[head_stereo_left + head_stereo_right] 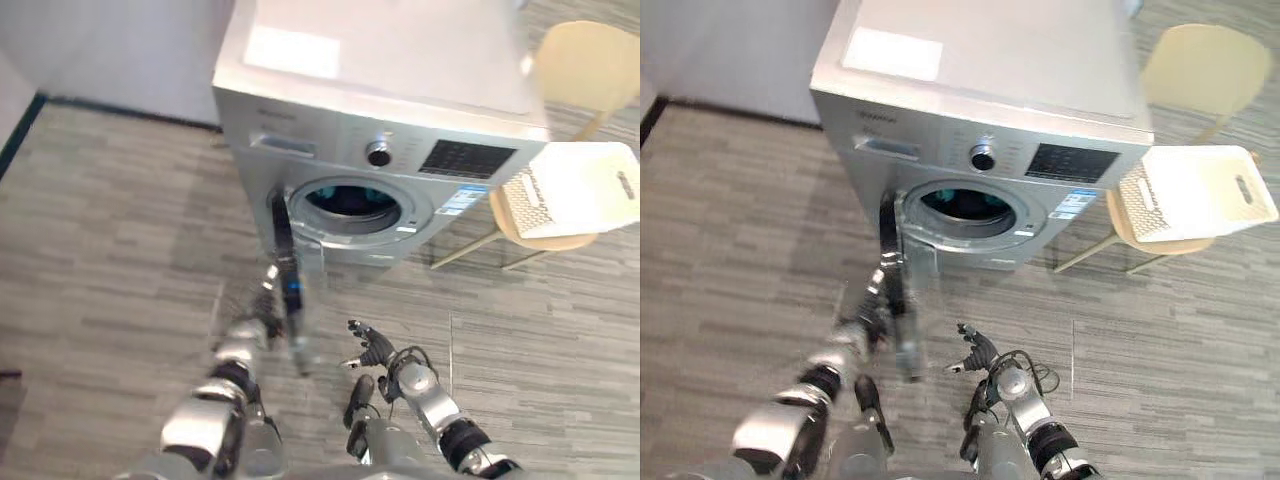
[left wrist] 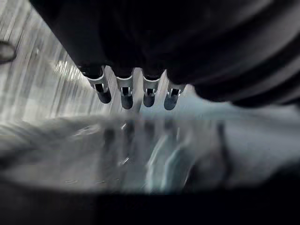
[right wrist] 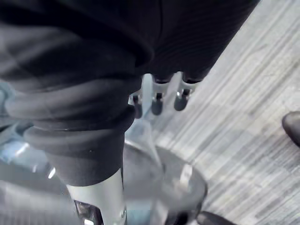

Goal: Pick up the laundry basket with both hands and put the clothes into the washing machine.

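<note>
**Moving the Washer Door with the Left Hand**

**Condition.** The washing machine [image 1: 400,90] stands on the floor. Its round door [image 1: 295,285] is swung out toward the robot and is seen edge-on. The left hand [image 1: 262,303] is at the door, with its fingers [image 2: 125,93] straight along the glass and clasping nothing. The right hand [image 1: 372,348] hangs low near the door's free edge, relaxed and empty. The laundry basket [image 1: 580,185] rests on the chair [image 1: 590,50] to the right of the machine, well apart from both hands. The drum opening [image 1: 352,203] shows something dark and bluish, and it cannot be told whether this is clothing.

**Procedure (judgement).** The step in hand appears to be moving the door, though the direction cannot be told.

1. Press with flat fingers near the free edge, where the leverage is greatest.
2. Follow the arc about the hinge at the left of the opening, and do not push straight.
3. Hold the right hand clear of the gap between the door and the machine front.
4. Before reaching for the basket, confirm that the door rests where it is left and does not drift.
</note>
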Robot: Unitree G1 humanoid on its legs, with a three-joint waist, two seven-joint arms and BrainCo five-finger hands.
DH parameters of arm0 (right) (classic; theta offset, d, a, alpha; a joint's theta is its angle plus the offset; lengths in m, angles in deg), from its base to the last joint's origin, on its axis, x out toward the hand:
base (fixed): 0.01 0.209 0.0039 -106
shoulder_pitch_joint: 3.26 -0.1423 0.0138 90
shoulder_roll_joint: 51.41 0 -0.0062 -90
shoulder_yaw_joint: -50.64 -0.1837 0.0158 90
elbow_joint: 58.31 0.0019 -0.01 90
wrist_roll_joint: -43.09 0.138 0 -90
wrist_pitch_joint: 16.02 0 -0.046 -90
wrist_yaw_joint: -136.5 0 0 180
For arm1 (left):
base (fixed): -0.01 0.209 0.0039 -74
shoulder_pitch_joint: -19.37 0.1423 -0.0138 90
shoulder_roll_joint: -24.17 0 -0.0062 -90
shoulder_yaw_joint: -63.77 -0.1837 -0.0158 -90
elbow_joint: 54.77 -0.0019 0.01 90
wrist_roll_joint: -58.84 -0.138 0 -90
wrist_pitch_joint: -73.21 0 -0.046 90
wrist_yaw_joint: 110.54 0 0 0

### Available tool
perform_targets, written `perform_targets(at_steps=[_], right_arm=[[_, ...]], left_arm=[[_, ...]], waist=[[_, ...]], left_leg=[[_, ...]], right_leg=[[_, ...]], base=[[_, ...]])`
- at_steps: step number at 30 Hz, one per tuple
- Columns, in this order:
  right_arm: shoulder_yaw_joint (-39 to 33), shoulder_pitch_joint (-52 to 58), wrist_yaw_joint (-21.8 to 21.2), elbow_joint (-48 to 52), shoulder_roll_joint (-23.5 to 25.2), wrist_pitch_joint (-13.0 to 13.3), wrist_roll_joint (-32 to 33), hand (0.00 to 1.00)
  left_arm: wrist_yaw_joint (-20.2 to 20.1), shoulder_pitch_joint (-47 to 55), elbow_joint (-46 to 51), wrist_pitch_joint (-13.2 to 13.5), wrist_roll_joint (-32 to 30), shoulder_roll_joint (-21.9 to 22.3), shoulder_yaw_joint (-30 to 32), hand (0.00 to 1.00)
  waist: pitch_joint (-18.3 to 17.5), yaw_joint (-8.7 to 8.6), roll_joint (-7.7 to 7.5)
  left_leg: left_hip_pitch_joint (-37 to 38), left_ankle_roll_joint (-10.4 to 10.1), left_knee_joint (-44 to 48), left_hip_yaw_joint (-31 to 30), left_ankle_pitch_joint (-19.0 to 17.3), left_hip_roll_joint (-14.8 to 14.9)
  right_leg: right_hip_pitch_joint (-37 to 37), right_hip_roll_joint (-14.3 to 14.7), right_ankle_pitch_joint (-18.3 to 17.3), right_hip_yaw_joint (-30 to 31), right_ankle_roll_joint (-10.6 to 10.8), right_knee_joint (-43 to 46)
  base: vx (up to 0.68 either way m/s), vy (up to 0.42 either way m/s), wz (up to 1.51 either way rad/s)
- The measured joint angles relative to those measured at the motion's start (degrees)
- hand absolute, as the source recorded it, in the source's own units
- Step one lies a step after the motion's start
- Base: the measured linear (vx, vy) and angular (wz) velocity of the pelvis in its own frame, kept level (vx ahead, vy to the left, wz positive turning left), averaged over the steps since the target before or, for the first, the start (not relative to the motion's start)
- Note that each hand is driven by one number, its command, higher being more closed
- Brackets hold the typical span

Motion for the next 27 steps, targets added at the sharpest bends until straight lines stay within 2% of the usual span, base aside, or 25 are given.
perform_targets(at_steps=[1,2,3,6,8,12,16,20,22,24,27], right_arm=[[-2.98,-0.57,3.52,-3.26,0.33,0.24,-0.24,0.0],[-4.51,-1.5,4.29,-3.8,-0.23,0.34,-0.29,0.0],[-4.6,-3.03,4.39,-4.5,-2.1,0.3,-0.7,0.0],[-3.63,-2.96,2.11,-9.62,-6.5,-0.11,-2.83,0.0],[-2.47,-1.4,0.67,-13.38,-6.41,-1.28,-4.33,0.0],[-0.95,2.26,-0.41,-16.11,-4.45,-2.4,-6.44,0.0],[-1.42,2.16,0.46,-16.02,-5.32,-2.3,-6.5,0.0],[-1.44,3.06,1.23,-14.9,-5.1,-2.28,-6.15,0.0],[-1.44,2.93,1.23,-13.61,-4.81,-2.11,-6.0,0.0],[-1.44,2.8,1.44,-12.17,-4.82,-1.97,-4.73,0.0],[-1.35,2.8,2.04,-9.49,-4.76,-1.17,-3.42,0.0]], left_arm=[[-0.78,0.0,0.97,0.19,0.89,0.61,-6.72,0.0],[-1.02,-0.01,1.63,0.18,1.07,0.59,-9.28,0.0],[-0.92,-0.06,2.55,0.13,1.76,0.86,-12.22,0.0],[-1.78,-0.16,4.64,1.49,2.73,3.69,-19.81,0.0],[-2.64,-1.01,4.89,1.96,5.61,5.32,-22.3,0.0],[-2.88,-1.86,5.21,2.56,10.32,5.95,-27.8,0.0],[-2.9,-1.71,6.01,3.13,10.56,6.18,-30.62,0.0],[-4.09,-0.53,6.25,3.85,10.08,5.38,-30.24,0.0],[-4.24,0.59,6.3,3.88,9.75,4.13,-28.92,0.0],[-4.34,2.66,6.66,3.99,6.85,2.9,-25.85,0.0],[-5.42,7.78,7.23,4.03,4.71,-0.7,-21.14,0.0]], waist=[[-0.74,-0.97,1.07],[-1.12,-1.57,1.67],[-1.59,-2.35,2.45],[-3.7,-2.79,5.3],[-4.06,-3.27,5.94],[-4.06,-5.89,5.95],[-4.03,-7.29,6.06],[-3.98,-7.18,6.15],[-3.86,-7.16,6.44],[-3.77,-7.13,6.9],[-3.74,-7.04,7.23]], left_leg=[[1.69,0.08,-0.97,0.86,-0.05,-0.69],[2.45,0.21,-1.26,1.22,-0.22,-1.0],[3.72,0.23,-1.78,1.99,-0.39,-1.48],[5.89,0.04,-2.73,3.12,-1.17,-2.24],[5.89,0.01,-2.86,3.62,-1.19,-2.39],[5.9,-0.21,-2.83,7.06,-1.69,-2.48],[5.79,-0.74,-2.54,7.66,-2.55,-2.32],[4.9,-1.03,-0.55,6.79,-3.3,-1.1],[4.14,-1.15,0.71,6.1,-3.74,-0.55],[3.19,-1.13,1.63,5.17,-3.92,-0.23],[1.8,-1.13,2.53,3.42,-3.93,0.25]], right_leg=[[0.77,-0.2,0.36,0.96,0.4,-0.36],[1.11,-0.38,0.53,1.41,0.6,-0.45],[1.78,-0.62,0.77,2.29,0.83,-0.83],[2.72,-0.75,0.99,3.92,1.0,-1.55],[2.62,-0.68,1.34,4.47,1.12,-2.36],[0.75,0.07,3.46,8.4,0.79,-4.31],[-0.91,0.87,4.79,10.94,0.54,-5.51],[-0.14,1.4,5.16,10.12,0.46,-6.42],[0.0,1.54,5.15,9.63,0.44,-6.43],[0.0,1.5,5.14,8.71,0.43,-6.46],[0.1,1.56,5.12,7.18,0.4,-6.48]], base=[[0.02,0.059,-0.35],[0.01,0.065,-0.33],[0.0,0.058,-0.32],[0.02,0.048,-0.26],[0.03,-0.002,-0.17],[0.03,-0.013,-0.46],[0.03,-0.033,-0.45],[0.01,-0.037,0.06],[0.0,-0.04,0.15],[0.0,-0.021,0.2],[-0.01,-0.015,0.23]])
